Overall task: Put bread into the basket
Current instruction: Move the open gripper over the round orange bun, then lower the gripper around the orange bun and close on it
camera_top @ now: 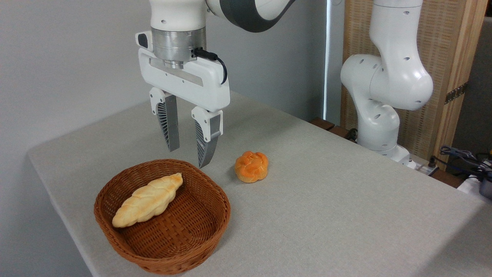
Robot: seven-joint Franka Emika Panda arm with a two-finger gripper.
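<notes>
The bread [251, 166], a small orange-golden bun with a knotted top, lies on the grey table to the right of the basket. The basket [203, 231] is round brown wicker with low sides and stands near the table's front left. My gripper [187, 157] hangs open above the basket's far rim, fingers pointing down and holding nothing. It is to the left of the bun and does not touch it.
A long pale-yellow braided loaf [148, 200] lies inside the basket. The table [326, 215] ends close to the basket on the left and front. The arm's white base [380, 127] stands at the back right, with cables [461, 157] beyond.
</notes>
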